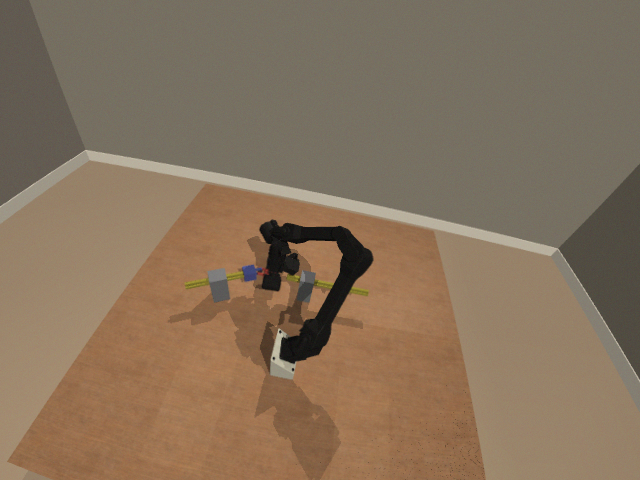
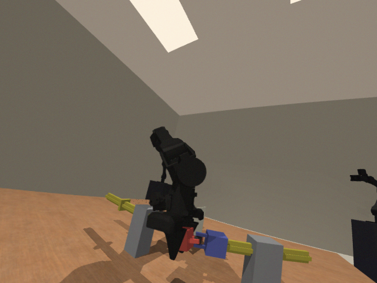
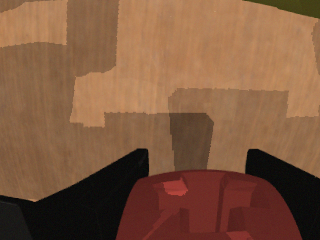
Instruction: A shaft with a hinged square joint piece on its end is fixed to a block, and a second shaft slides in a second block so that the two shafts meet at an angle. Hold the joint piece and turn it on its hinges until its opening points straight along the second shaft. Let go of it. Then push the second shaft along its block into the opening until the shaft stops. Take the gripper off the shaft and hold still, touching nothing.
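The red joint piece (image 1: 265, 271) (image 2: 187, 239) (image 3: 200, 200) hangs by hinges on the blue fork (image 1: 249, 272) (image 2: 217, 244) of the first yellow shaft (image 1: 235, 276) (image 2: 239, 247). That shaft is fixed in its grey block (image 1: 218, 286) (image 2: 267, 260). My gripper (image 1: 267, 273) (image 2: 184, 240) (image 3: 198, 160) is shut on the joint piece, one finger on each side. Recesses in the piece show in the wrist view; its exact aim cannot be told. The second yellow shaft (image 1: 331, 285) (image 2: 112, 198) (image 3: 297, 5) runs through its grey block (image 1: 306, 287) (image 2: 139, 231), its near end apart from the joint piece.
The white arm base (image 1: 282, 366) stands on the wooden table top (image 1: 206, 413) on the near side of the shafts in the top view. The second block stands close beside the gripper. The second shaft has a yellow collar (image 2: 122, 204) beyond its block.
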